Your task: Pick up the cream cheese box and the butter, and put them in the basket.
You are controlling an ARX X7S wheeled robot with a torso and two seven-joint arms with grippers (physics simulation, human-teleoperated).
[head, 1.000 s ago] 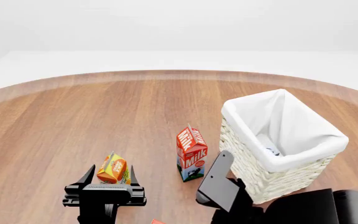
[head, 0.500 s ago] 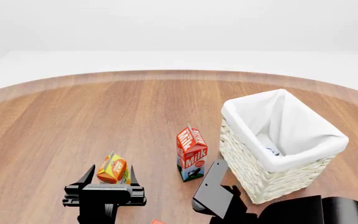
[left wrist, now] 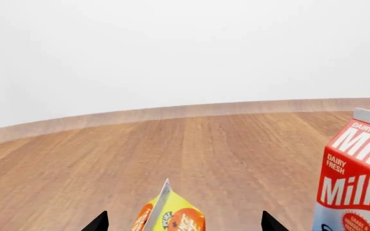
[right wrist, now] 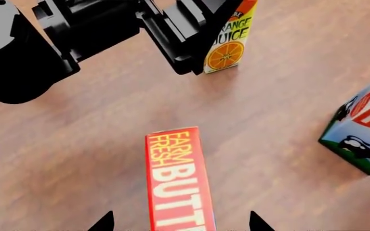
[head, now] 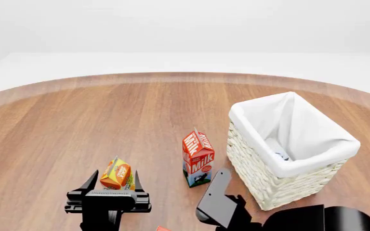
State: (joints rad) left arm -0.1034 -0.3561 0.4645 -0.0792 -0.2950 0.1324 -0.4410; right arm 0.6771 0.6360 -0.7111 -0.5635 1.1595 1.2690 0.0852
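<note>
The butter [right wrist: 178,178], a red box with yellow lettering, lies flat on the wooden table, and only a red corner [head: 162,228] of it shows in the head view. My right gripper [right wrist: 179,222] hovers over it, open, with a fingertip on either side of the box and well apart from it. The white wicker basket [head: 313,180] stands at the right. A small white box with a blue mark, the cream cheese box [head: 277,149], lies inside on the liner. My left gripper [head: 114,185] is open, its fingers standing clear either side of an orange juice carton [head: 117,174].
A red-and-white milk carton [head: 198,158] stands upright between the juice carton and the basket, close to the basket's wall. In the right wrist view the black left arm [right wrist: 56,38] sits just beyond the butter, beside the juice carton [right wrist: 227,43]. The table's far edge curves behind.
My right arm has drawn back toward the near edge and sunk lower in the head view. The left arm, cartons and basket have not moved.
</note>
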